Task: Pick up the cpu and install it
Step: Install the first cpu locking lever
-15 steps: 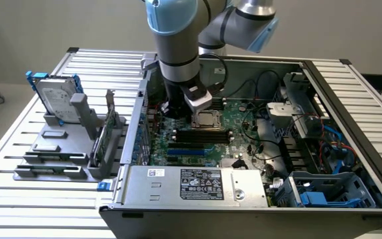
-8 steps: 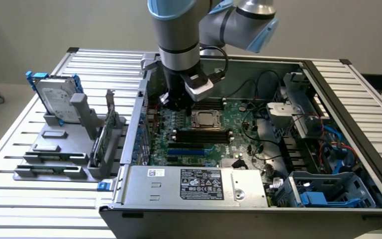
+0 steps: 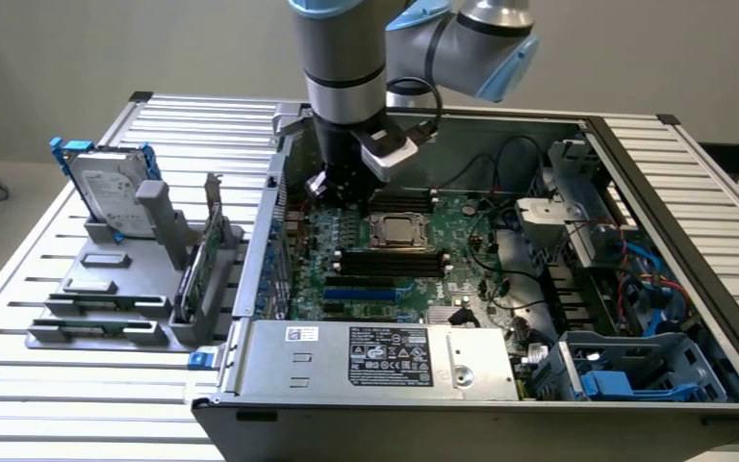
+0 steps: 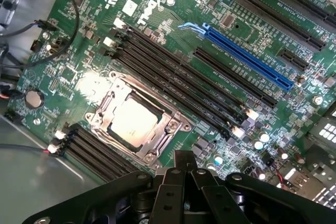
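- The cpu (image 3: pixel 396 231) already sits in the metal-framed socket (image 4: pixel 173 127) of the green board (image 3: pixel 472 245), its silvery top plate facing up, a little above the centre of the exterior view. I judge the main step done: the chip lies flat and square within the frame.
- Whether the socket's retaining frame is latched down over the chip I cannot tell.
- The claw (image 3: pixel 344 183) is clenched and empty; nothing is between its fingers.
- In the exterior view the claw hangs inside the open computer case (image 3: pixel 383 371), just up and left of the cpu, near it but not touching.
- In the wrist view the cpu (image 4: pixel 131 121) lies left of centre, with the dark claw (image 4: pixel 185 167) at the lower edge of the frame, clear of it.
- The hard drive (image 3: pixel 111 188) stands in its rack on the tabletop (image 3: pixel 36 289), at the exterior view's left, well apart.
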You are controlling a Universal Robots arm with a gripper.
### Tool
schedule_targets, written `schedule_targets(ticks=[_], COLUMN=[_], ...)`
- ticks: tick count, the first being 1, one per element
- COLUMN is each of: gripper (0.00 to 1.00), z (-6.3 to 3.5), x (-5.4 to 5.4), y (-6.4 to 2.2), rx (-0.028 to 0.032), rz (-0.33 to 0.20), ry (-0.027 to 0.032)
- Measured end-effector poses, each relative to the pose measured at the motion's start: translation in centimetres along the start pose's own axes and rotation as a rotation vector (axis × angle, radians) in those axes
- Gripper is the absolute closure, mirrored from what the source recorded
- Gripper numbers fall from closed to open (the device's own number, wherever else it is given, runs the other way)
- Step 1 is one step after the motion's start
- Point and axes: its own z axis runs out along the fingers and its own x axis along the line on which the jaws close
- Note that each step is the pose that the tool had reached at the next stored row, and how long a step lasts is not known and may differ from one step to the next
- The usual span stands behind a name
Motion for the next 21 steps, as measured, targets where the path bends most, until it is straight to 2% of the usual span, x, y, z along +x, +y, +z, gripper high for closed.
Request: schedule_targets(ticks=[3, 6, 9, 11, 15, 21], gripper=[0.89, 0.89, 0.89, 0.89, 0.89, 0.89], z=[-0.62, -1.14, -1.26, -1.27, -1.26, -1.11], x=[0.1, 0.3, 0.3, 0.3, 0.4, 0.4], y=[-0.11, -0.19, -0.21, -0.23, -0.30, -0.39], rx=[0.0013, 0.0054, 0.0100, 0.0103, 0.0057, -0.0105], rz=[-0.035, -0.074, -0.113, -0.133, -0.170, -0.227], ry=[-0.0047, -0.0081, -0.0111, -0.0145, -0.0226, -0.0372])
